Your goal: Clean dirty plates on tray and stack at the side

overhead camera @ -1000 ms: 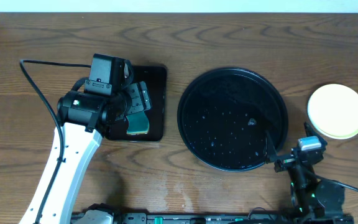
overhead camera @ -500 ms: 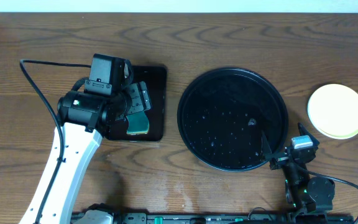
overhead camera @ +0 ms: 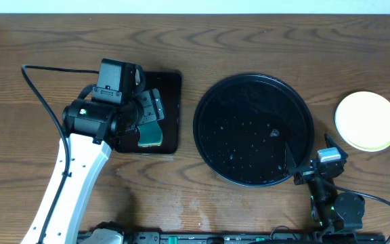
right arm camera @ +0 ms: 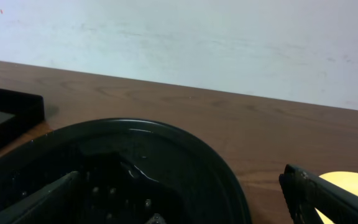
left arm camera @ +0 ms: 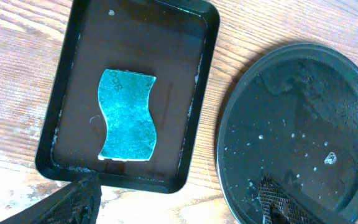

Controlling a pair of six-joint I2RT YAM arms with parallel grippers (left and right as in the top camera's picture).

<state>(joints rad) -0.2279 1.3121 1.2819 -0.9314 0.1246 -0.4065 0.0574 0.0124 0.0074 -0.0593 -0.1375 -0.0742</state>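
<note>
The round black tray (overhead camera: 253, 129) sits mid-table, wet with droplets, and holds no plates. It also shows in the left wrist view (left arm camera: 303, 124) and the right wrist view (right arm camera: 166, 155). A pale yellow plate (overhead camera: 367, 120) lies on the table to its right, and its edge shows in the right wrist view (right arm camera: 353, 182). I cannot tell whether other plates lie under it, and no mint-green plate shows. My right gripper (overhead camera: 309, 154) is open and empty over the tray's front right rim (right arm camera: 185, 205). My left gripper (overhead camera: 147, 112) is open and empty above the rectangular tray (left arm camera: 173, 208).
A small rectangular black tray (overhead camera: 171, 88) left of the round tray holds a teal sponge (left arm camera: 127, 115). My left arm's black cable (overhead camera: 42, 95) hangs above the table at the left. A pale wall stands behind the table's far edge.
My right gripper has moved down slightly over the round tray's front right rim. The left arm, sponge and plate have not moved.
</note>
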